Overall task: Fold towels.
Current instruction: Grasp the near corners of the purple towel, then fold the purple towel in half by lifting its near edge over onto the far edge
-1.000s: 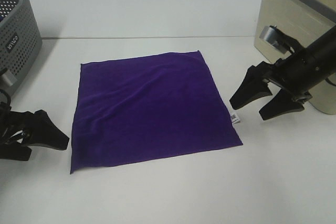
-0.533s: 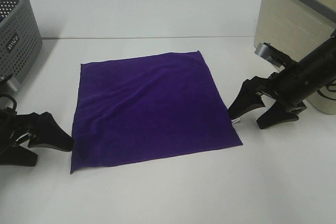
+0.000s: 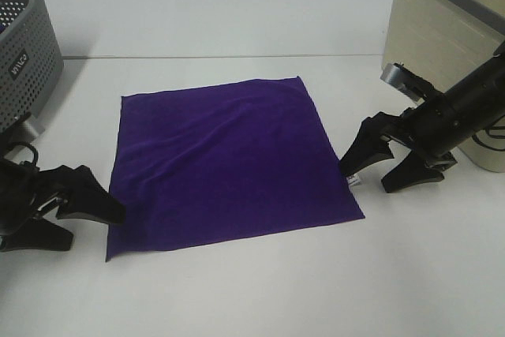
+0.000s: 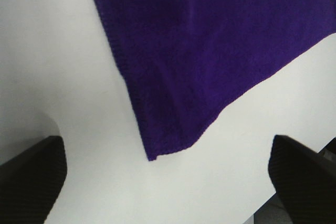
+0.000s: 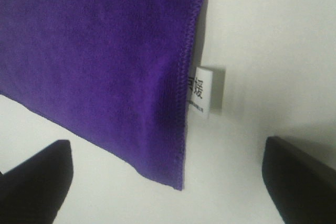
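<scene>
The deep purple towel (image 3: 229,163) lies flat and unfolded on the white table (image 3: 260,290). Its small white tag (image 3: 353,180) sticks out from the right edge near the front right corner. My left gripper (image 3: 95,226) is open and empty at the towel's front left corner. In the left wrist view that corner (image 4: 157,148) lies between the dark fingers (image 4: 31,179). My right gripper (image 3: 364,179) is open and empty at the right edge, by the tag. In the right wrist view the tag (image 5: 202,92) and the front right corner (image 5: 173,171) lie between the fingers (image 5: 299,179).
A grey perforated basket (image 3: 24,53) stands at the back left of the table. A beige bin (image 3: 442,29) stands at the back right, just behind my right arm. Bare white table lies in front of the towel.
My left gripper has moved right, up to the towel's front left corner. My right gripper has moved left and down to the towel's right edge by the tag. The towel has not moved.
</scene>
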